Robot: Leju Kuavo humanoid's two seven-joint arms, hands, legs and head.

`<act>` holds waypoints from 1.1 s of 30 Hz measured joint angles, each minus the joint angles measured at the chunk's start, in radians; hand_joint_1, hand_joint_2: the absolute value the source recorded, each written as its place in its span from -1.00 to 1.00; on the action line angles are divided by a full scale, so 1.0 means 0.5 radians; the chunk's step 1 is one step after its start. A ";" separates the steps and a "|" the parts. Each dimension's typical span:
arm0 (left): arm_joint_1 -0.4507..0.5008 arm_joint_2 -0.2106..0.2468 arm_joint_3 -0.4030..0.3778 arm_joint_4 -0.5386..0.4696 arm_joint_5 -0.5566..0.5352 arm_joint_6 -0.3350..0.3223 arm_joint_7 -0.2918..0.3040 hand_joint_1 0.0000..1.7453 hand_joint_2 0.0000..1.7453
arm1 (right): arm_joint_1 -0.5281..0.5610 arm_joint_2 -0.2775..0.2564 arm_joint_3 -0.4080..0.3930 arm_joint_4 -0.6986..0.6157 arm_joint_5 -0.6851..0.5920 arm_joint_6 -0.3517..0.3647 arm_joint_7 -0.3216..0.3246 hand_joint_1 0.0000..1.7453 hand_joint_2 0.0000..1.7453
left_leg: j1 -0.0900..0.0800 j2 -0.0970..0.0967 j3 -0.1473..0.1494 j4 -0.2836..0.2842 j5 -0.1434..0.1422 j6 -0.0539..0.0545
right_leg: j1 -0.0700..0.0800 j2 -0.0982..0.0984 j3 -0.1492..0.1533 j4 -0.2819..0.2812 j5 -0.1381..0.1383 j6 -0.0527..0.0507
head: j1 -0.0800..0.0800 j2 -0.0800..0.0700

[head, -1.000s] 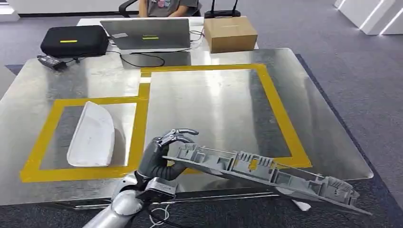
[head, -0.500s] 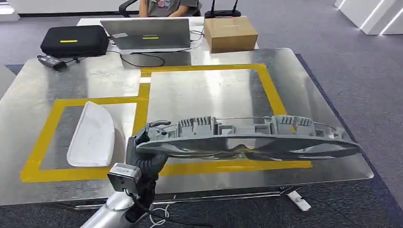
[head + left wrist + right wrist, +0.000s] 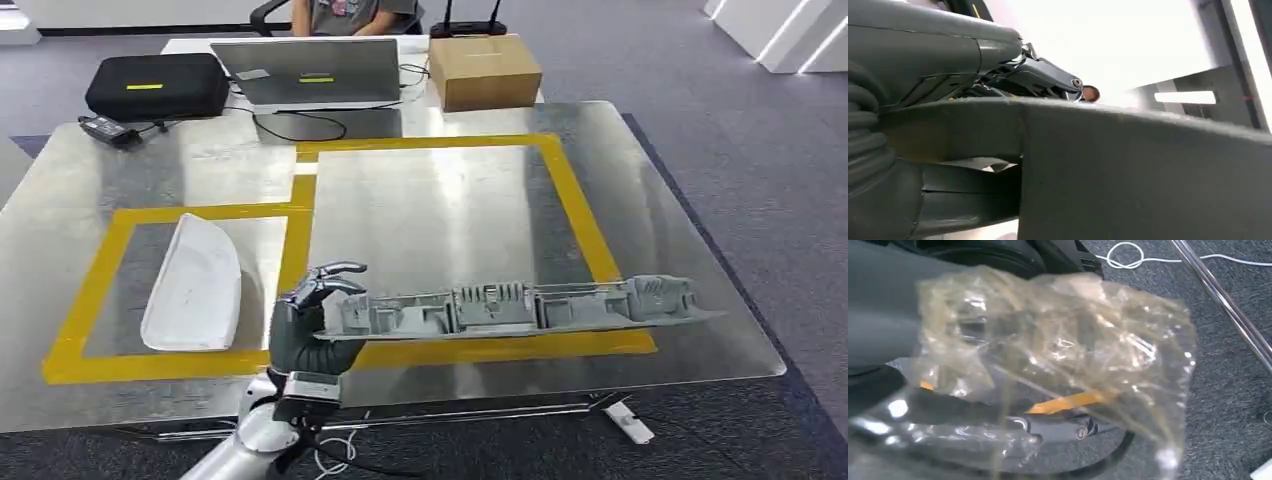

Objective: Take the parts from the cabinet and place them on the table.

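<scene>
while left hand (image 3: 305, 325) grips grey part (image 3: 520, 305), steel table (image 3: 440, 215), yellow tape (image 3: 585, 240), right hand perhaps bagged

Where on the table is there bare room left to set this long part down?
The large yellow-taped rectangle is bare steel beyond the long grey part the left hand holds. The smaller taped box holds the white part. The far edge is crowded: black case, laptop, cardboard box.
</scene>
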 joint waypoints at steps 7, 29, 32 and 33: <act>-0.001 0.006 -0.017 0.024 -0.013 0.005 -0.001 1.00 1.00 | -0.002 0.000 0.000 -0.001 0.005 0.004 0.000 -1.00 -1.00 | 0.000 0.000 0.000 0.000 0.000 0.000 | 0.000 0.000 0.000 0.000 0.000 0.000 | 0.000 0.000; 0.097 -0.077 0.014 -0.167 -2.548 0.337 -0.008 1.00 1.00 | -0.031 -0.048 0.002 0.120 0.059 -0.159 0.003 -1.00 -1.00 | -0.002 -0.001 0.003 0.000 -0.003 0.000 | -0.002 -0.001 0.005 0.000 -0.003 0.002 | -0.001 0.000; 0.119 -0.082 0.034 -0.225 -2.373 0.338 -0.008 1.00 1.00 | -0.028 -0.068 0.002 0.166 0.059 -0.182 -0.001 -1.00 -1.00 | -0.002 -0.002 0.005 0.000 -0.002 0.000 | -0.001 -0.003 0.003 0.000 -0.003 0.002 | -0.002 0.000; 0.122 -0.082 0.034 -0.243 -2.277 0.338 -0.008 1.00 1.00 | -0.028 -0.073 0.002 0.176 0.059 -0.188 -0.002 -1.00 -1.00 | -0.001 -0.002 0.006 0.000 -0.002 0.000 | -0.001 -0.003 0.004 0.000 -0.003 0.002 | -0.002 0.000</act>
